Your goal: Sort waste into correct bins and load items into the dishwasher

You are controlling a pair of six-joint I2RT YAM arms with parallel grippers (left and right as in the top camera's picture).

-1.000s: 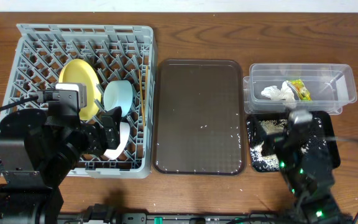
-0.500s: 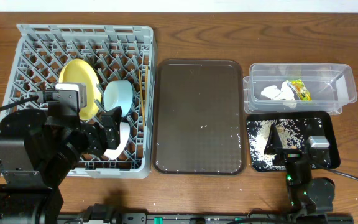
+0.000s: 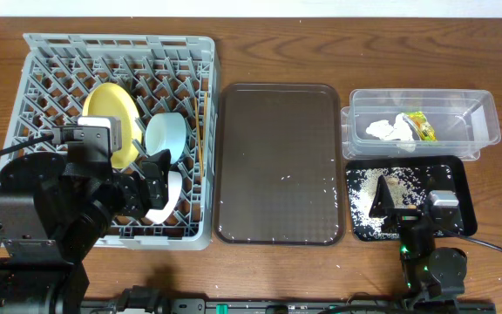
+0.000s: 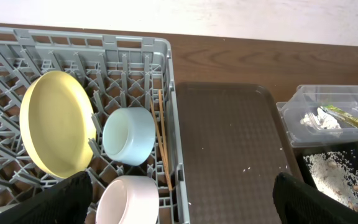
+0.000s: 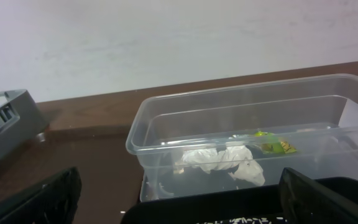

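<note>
In the clear tub (image 3: 483, 115) lie tissue (image 3: 389, 131) and wrapper (image 3: 422, 126) (side by side).

Views: 3.
Overhead: fixed above my table (image 3: 321, 52), looking straight down, farthest off, takes in everything.
My left wrist: above the grey rack (image 4: 135, 59), angled down toward the far wall (image 4: 260, 18), mid-range.
My right wrist: near table level, close on the clear tub (image 5: 241, 124).
All 3 share that tub.

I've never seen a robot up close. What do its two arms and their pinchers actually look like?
Both arms are black and blocky. The left arm carries a pale grey box and a thin black cable. The right arm has a similar grey box and small green lights. The fingers are black with pointed tips.
</note>
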